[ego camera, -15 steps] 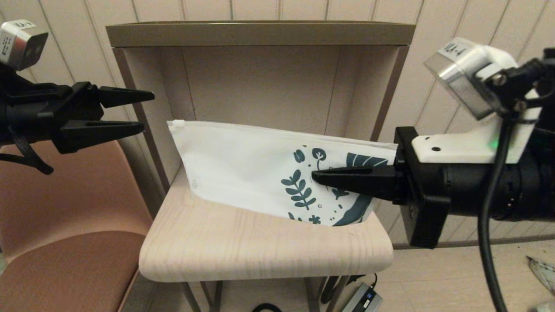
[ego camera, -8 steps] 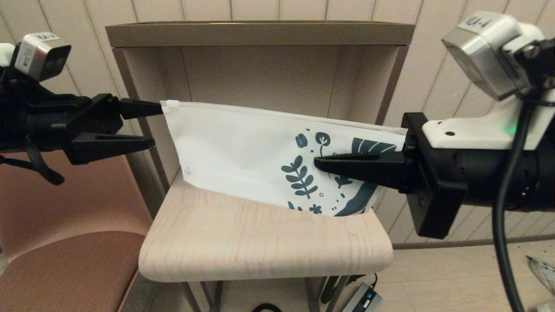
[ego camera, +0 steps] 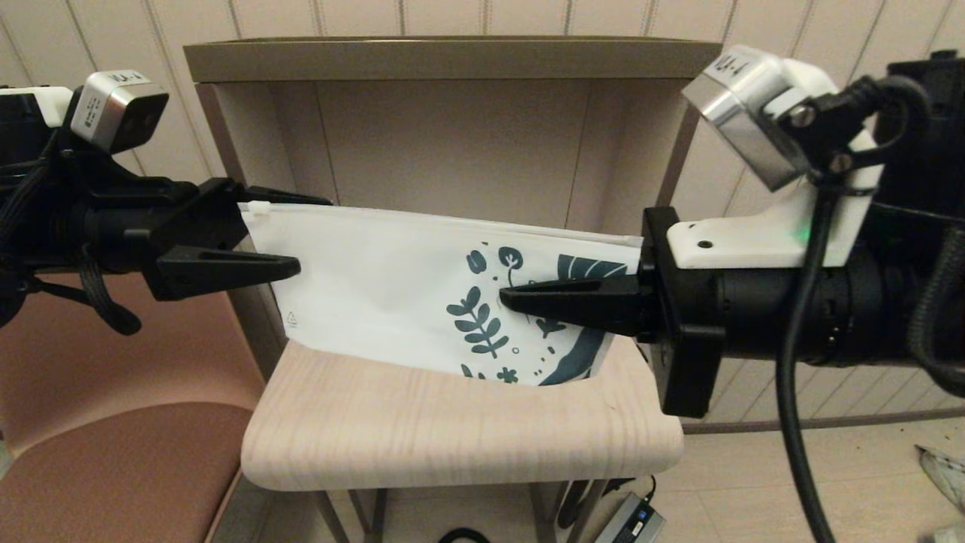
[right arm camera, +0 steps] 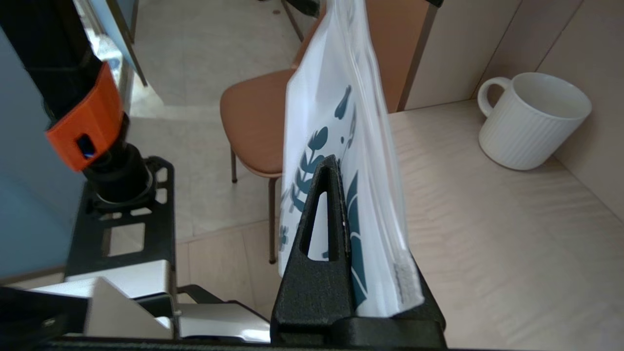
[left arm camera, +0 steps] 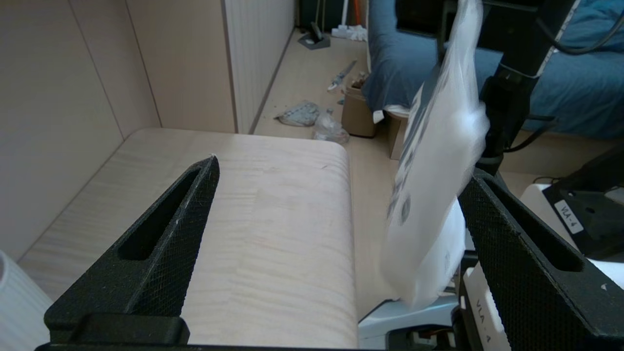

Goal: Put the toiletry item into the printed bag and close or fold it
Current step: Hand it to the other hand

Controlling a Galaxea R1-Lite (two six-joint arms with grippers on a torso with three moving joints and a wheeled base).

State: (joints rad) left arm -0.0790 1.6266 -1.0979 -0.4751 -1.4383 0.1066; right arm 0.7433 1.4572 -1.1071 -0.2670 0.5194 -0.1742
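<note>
The printed bag (ego camera: 377,279) hangs upright just above the light wooden shelf (ego camera: 452,437), zip edge on top and leaf print at its right end. My right gripper (ego camera: 503,296) is shut on that printed end; in the right wrist view the bag (right arm camera: 336,97) is pinched against one black finger (right arm camera: 331,204). My left gripper (ego camera: 313,234) is open at the bag's left end by the zip slider (ego camera: 258,207), one finger behind the bag and one in front. In the left wrist view the bag (left arm camera: 438,161) sits close to one finger, not clamped. The toiletry item is out of view.
A ribbed white mug (right arm camera: 531,122) stands on the shelf near its back corner. The shelf has side walls and a top board (ego camera: 452,60). A brown chair (ego camera: 113,422) stands to the left. A power adapter (ego camera: 629,520) lies on the floor below.
The right gripper moved the bag slightly left. The left gripper moved right, and its open fingers now straddle the bag's slider end.
</note>
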